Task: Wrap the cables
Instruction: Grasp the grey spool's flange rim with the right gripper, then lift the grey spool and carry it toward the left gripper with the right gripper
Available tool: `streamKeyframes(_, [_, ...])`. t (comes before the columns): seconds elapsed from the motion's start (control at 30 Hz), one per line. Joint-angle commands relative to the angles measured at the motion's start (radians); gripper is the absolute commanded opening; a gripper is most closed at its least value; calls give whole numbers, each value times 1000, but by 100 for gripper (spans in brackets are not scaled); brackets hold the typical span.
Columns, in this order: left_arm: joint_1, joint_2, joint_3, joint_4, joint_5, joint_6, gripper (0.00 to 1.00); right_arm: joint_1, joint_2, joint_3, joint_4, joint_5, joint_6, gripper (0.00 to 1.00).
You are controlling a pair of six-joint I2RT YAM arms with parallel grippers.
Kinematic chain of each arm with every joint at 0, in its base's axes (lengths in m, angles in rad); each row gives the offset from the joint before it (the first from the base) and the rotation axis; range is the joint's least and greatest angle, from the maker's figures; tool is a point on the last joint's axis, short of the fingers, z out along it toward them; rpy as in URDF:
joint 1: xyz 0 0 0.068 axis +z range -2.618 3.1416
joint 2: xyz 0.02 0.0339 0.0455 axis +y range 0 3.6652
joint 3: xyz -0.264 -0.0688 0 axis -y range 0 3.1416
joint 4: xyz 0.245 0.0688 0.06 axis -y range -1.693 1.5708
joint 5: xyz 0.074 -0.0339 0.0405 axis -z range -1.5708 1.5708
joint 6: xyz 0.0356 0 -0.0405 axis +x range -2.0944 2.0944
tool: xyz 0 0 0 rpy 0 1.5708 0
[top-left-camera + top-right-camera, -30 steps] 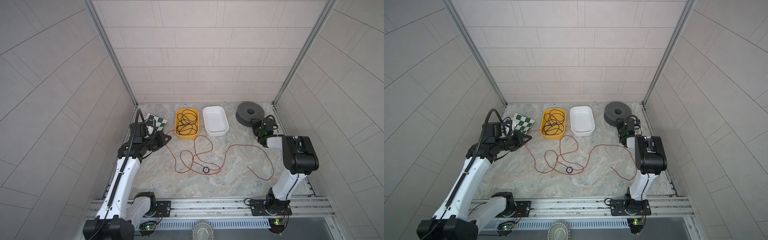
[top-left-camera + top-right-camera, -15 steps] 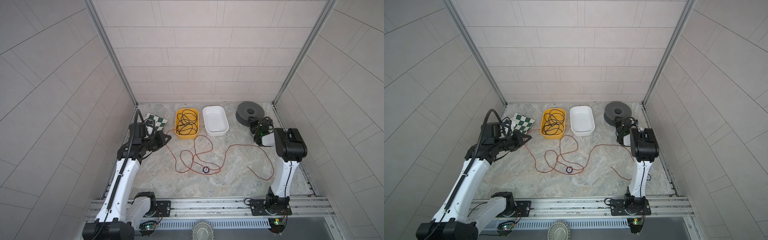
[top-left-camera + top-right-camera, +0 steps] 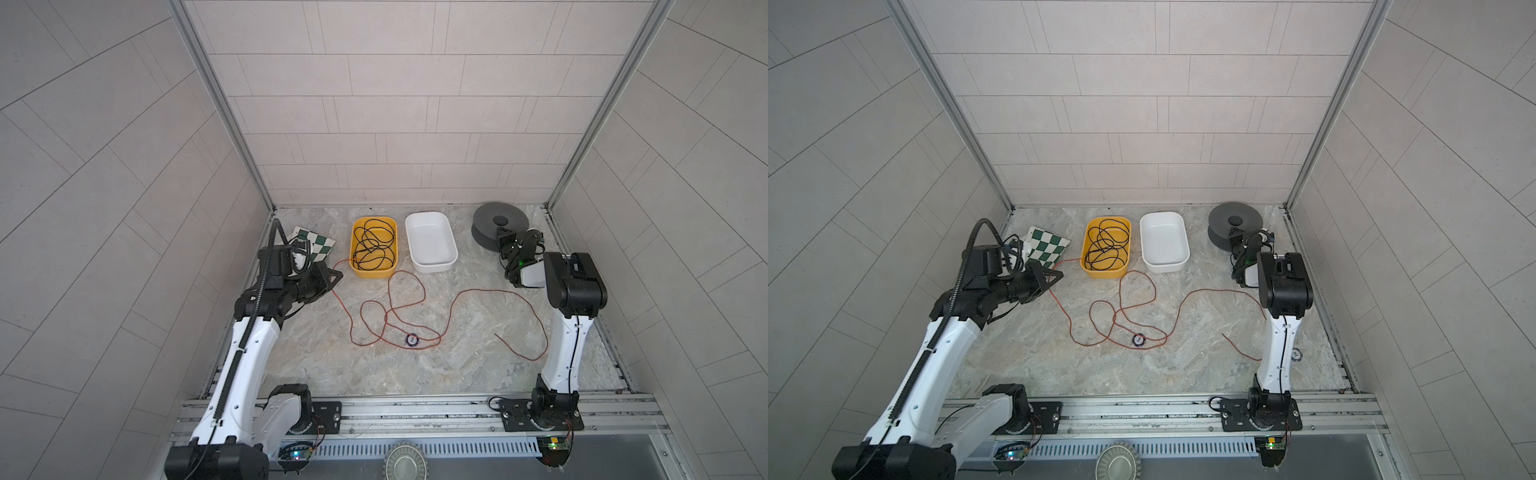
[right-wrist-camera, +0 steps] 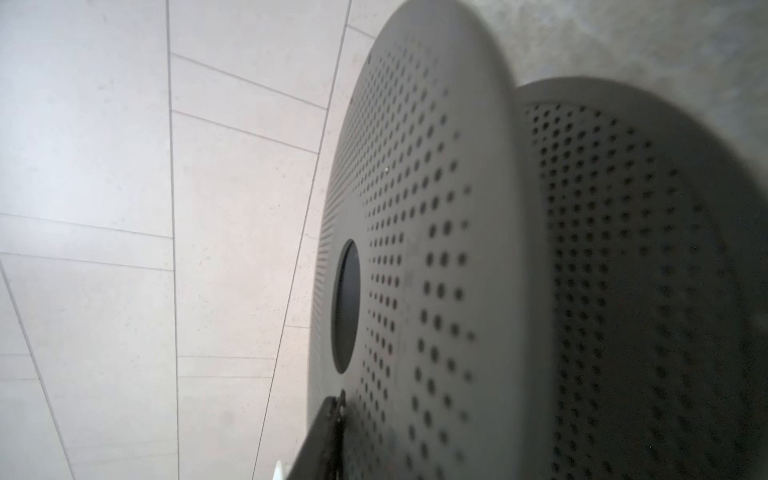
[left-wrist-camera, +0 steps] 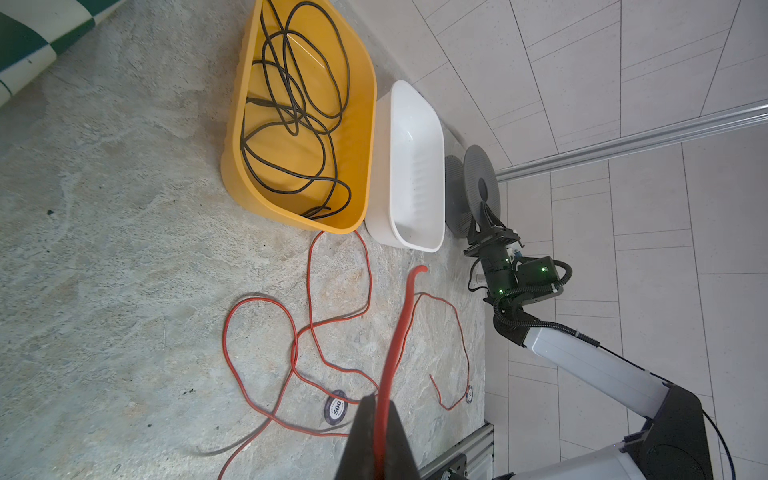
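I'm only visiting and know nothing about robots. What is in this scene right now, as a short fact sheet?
Left tool: shut on the red wire
Right tool: at the grey spool, grip unclear
Rest of wire: loose loops between the arms
Yellow tray: holds a black cable
White tray: empty
Also: poker chip, checkered board

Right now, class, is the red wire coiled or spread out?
Spread out: the red wire lies in loose loops across the table, part pinched in the left gripper.
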Motion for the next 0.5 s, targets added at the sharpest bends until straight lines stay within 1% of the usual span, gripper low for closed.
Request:
streamKeyframes(0.0, [2, -7, -11, 20, 3, 1, 0, 5, -8, -2, -75, -6, -23, 13])
streamKeyframes(0.1, [2, -7, -13, 21, 1, 6, 0, 5, -58, -18, -113, -4, -48, 0])
streamKeyframes(0.2, [2, -5, -15, 18, 1, 17, 0, 5, -120, -25, -164, -12, -79, 0])
streamKeyframes(0.27, [2, -5, -22, 19, 2, 32, 0, 12, -190, -9, -280, -17, -158, 0])
streamKeyframes(0.37, [2, -7, -36, 24, -11, 70, 0, 37, -311, 42, -496, -16, -317, 0])
streamKeyframes(0.47, [2, 1, -30, 37, 3, 63, 0, 56, -413, 70, -644, -10, -416, 0])
